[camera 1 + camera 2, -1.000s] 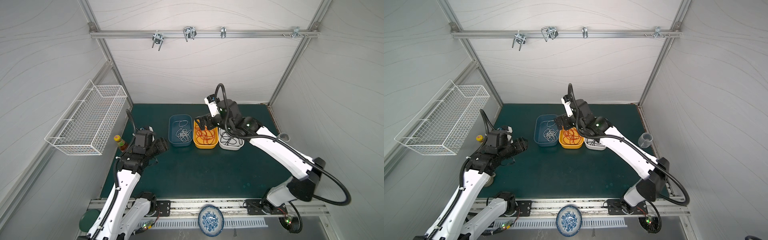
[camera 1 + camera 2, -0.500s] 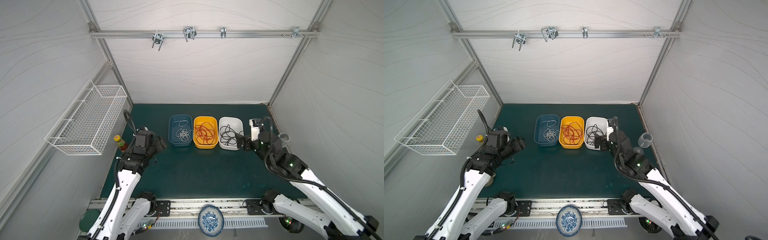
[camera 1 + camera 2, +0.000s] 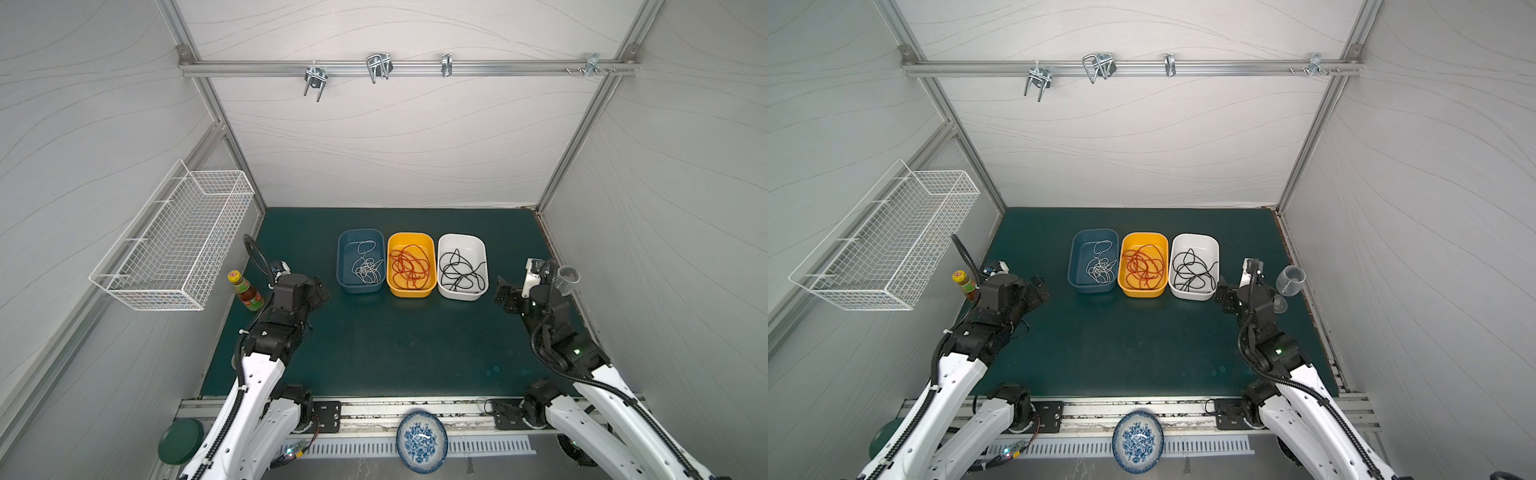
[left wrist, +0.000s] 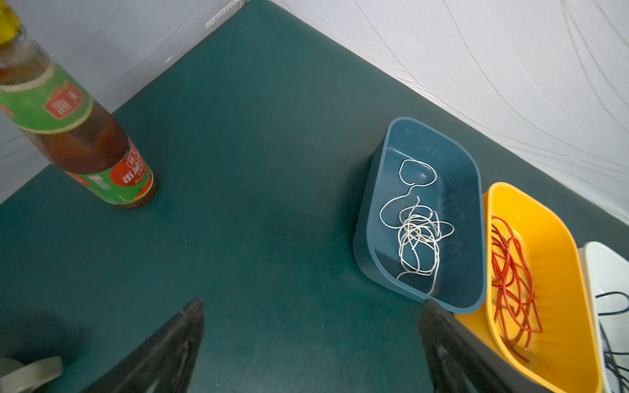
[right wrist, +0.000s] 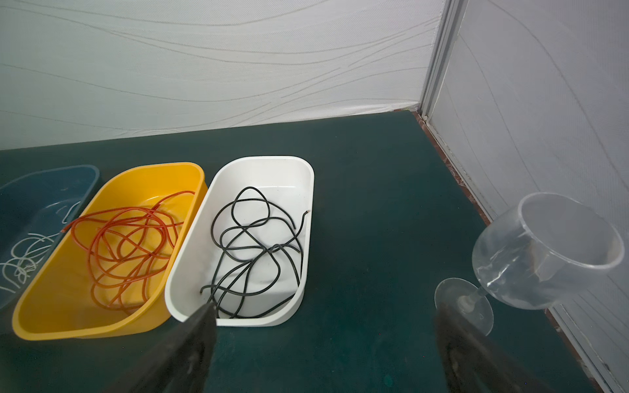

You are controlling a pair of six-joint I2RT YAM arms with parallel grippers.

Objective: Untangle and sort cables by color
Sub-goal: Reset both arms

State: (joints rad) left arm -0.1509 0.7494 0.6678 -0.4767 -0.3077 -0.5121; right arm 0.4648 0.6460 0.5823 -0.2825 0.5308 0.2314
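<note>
Three bins stand in a row at the back of the green mat. The white cable lies bunched in the blue bin. Loops of the red cable fill the yellow bin, and the black cable sits in the white bin. My left gripper hovers left of the blue bin, open and empty; its wrist view shows bare mat between the jaws. My right gripper is just right of the white bin, open and empty.
A sauce bottle stands by the left wall, next to my left arm. A clear wine glass stands by the right wall, close to my right wrist. A wire basket hangs on the left wall. A patterned plate lies on the front rail.
My right arm has drawn back from over the yellow bin to the right side, beside the white bin and the glass. My left gripper's jaws have stayed open.
</note>
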